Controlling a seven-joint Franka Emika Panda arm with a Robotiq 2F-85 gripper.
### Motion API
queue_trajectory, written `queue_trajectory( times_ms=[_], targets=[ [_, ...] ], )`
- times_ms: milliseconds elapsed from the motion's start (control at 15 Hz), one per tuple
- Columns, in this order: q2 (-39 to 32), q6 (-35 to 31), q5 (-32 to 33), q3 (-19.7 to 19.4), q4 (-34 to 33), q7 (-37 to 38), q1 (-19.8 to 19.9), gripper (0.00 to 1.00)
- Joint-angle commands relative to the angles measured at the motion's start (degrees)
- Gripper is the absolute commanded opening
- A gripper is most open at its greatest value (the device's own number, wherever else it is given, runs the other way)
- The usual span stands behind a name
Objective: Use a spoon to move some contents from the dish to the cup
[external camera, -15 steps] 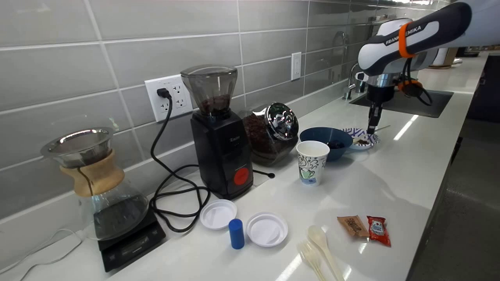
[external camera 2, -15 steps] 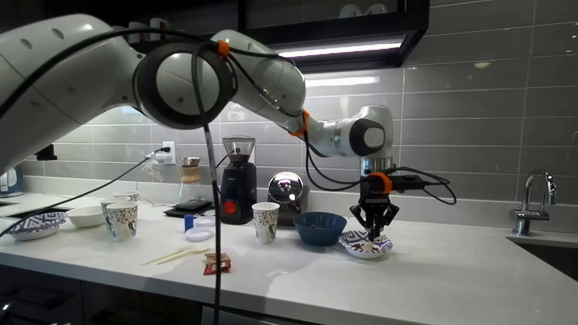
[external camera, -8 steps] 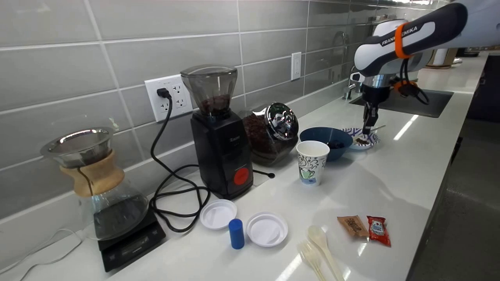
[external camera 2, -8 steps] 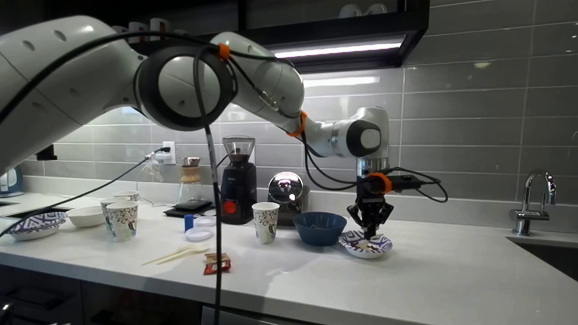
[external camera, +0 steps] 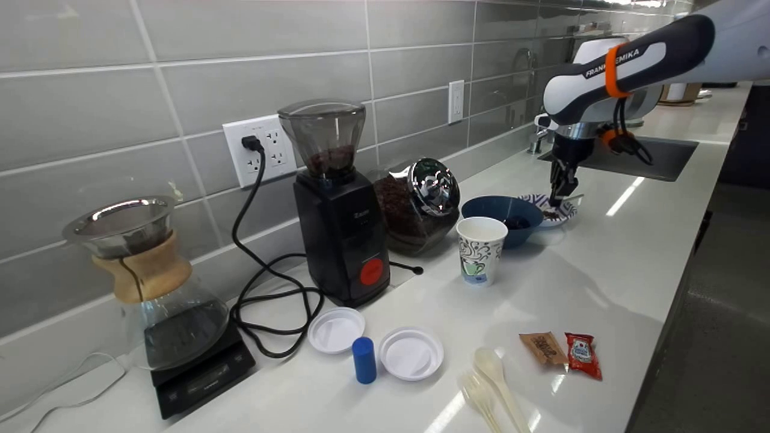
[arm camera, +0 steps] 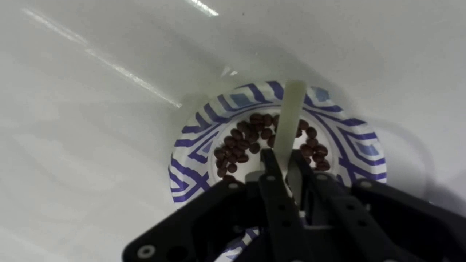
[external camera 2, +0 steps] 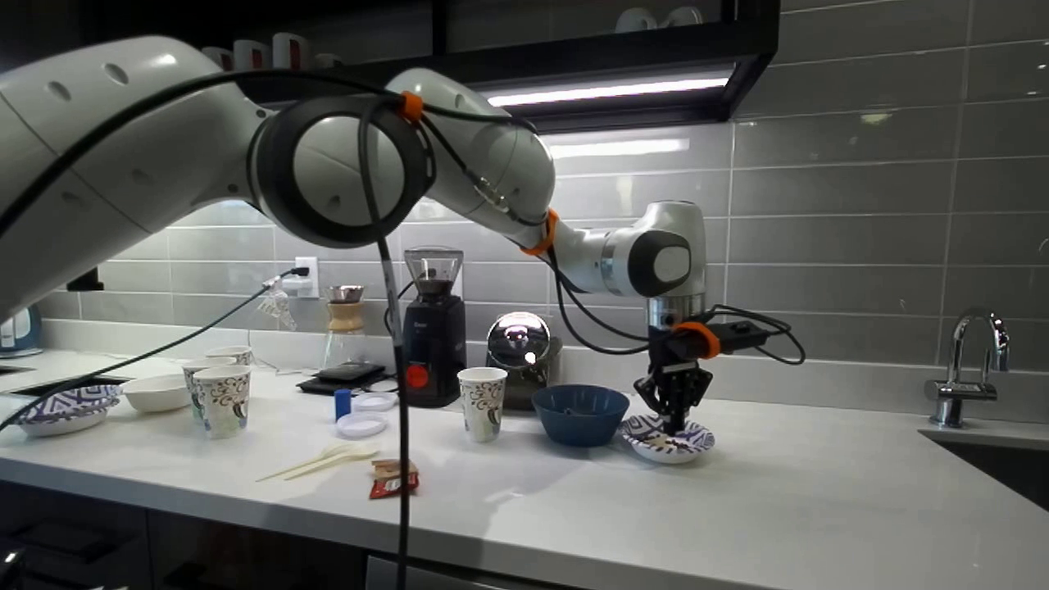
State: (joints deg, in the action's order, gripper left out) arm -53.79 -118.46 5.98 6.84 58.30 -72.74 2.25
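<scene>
From close above, the wrist view faces the dish [arm camera: 358,142] (both exterior views share it, farther back).

Getting bright light from the strip [external camera 2: 610,88] under the shelf [external camera 2: 606,52], bouncing off shiny tiles [external camera 2: 836,190]. Looking way dimmer in the wrist view, catching glare off the desk [arm camera: 91,156], going soft around the claw [arm camera: 282,160].

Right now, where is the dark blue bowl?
In an exterior view, the dark blue bowl sits just right of centre, between a patterned paper cup on its left and the purple-and-white dish on its right.
</scene>
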Motion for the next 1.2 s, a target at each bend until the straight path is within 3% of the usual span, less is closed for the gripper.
queue_trajectory(
  times_ms=[0, 1133],
  targets=[
    [-1.49, -3.23, -3.04, 2.33, 0.03, -5.6, 2.11, 0.03],
    [-2.14, -4.52, -19.22, 8.05, 1.78, -19.36, 10.02, 0.03]
  ],
)
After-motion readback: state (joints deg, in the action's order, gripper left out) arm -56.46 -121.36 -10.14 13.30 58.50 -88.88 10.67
